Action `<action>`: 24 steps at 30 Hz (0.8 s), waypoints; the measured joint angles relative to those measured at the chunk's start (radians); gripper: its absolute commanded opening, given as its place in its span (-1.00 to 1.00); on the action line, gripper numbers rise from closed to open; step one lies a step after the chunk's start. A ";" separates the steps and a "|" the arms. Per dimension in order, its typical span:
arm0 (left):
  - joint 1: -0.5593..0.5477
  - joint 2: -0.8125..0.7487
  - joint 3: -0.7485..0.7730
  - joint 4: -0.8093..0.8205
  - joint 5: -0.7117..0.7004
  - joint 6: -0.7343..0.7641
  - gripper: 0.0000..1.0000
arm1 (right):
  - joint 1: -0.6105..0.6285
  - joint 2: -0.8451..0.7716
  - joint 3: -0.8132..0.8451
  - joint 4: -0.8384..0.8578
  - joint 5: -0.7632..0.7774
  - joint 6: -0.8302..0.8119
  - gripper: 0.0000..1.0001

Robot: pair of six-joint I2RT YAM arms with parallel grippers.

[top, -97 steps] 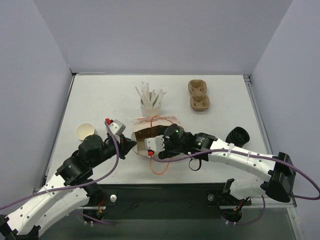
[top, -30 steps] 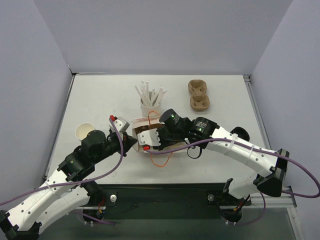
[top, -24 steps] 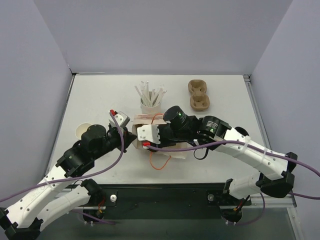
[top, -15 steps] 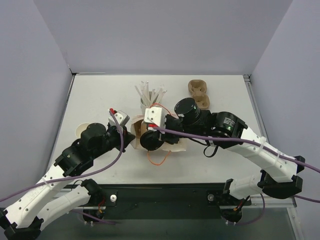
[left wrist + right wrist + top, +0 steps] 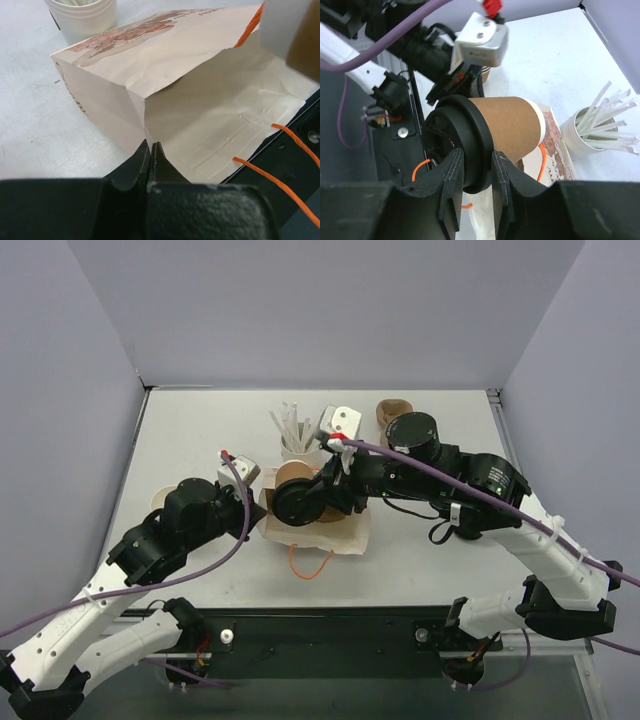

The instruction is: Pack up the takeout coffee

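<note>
Takeout coffee [image 5: 297,490] is held clear of the counter [image 5: 200,440], tipped onto its side and hanging just above the paper bag [image 5: 335,532], which lies close to the middle of the counter's near edge. The black lid [image 5: 451,142] is pinched at its rim by the right jaws, one finger pressed to each side, as the right wrist view shows plainly. The brown cup body is seen sticking out past the fingers. From above, the lid is turned toward the near edge and the cup's base toward the white cup of straws [image 5: 300,440]. The bag is laid flat on its side with the printed panel [image 5: 145,30] uppermost and its mouth gaping toward the near edge. Its lower lip is spread on the counter, a little way in from the dark strip along the near edge. At the left corner of that mouth the bag's paper edge is nipped by the left jaws, which are pressed tight together with the paper between their tips. The pale inside of the bag is laid open in the left wrist view. Orange cord handles [image 5: 305,565] are draped from the mouth, one loop lying on the counter toward the near edge. The cup of straws is stood upright just beyond the bag, toward the far edge. A pulp cup carrier [image 5: 392,410] is seen near the far right corner, partly covered by the right arm [image 5: 480,485].
</note>
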 measured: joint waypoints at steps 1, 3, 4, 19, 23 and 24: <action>0.000 0.002 0.006 -0.006 0.000 -0.002 -1.00 | -0.016 -0.002 0.000 0.016 -0.004 0.029 -1.00; 0.000 0.003 0.014 -0.017 0.000 -0.002 -1.00 | -0.066 -0.006 0.000 0.055 -0.013 0.101 -1.00; 0.001 0.003 0.016 -0.020 0.000 -0.002 -1.00 | -0.096 -0.008 0.000 0.080 -0.013 0.138 -1.00; 0.007 0.021 0.074 -0.108 0.051 -0.018 -1.00 | -0.328 -0.098 -0.133 0.251 0.108 0.482 -1.00; 0.010 0.012 0.077 -0.122 0.076 -0.025 -1.00 | -0.430 -0.154 -0.269 0.251 0.159 0.571 -1.00; 0.012 0.013 0.083 -0.134 0.082 -0.026 -1.00 | -0.452 -0.168 -0.305 0.247 0.166 0.592 -1.00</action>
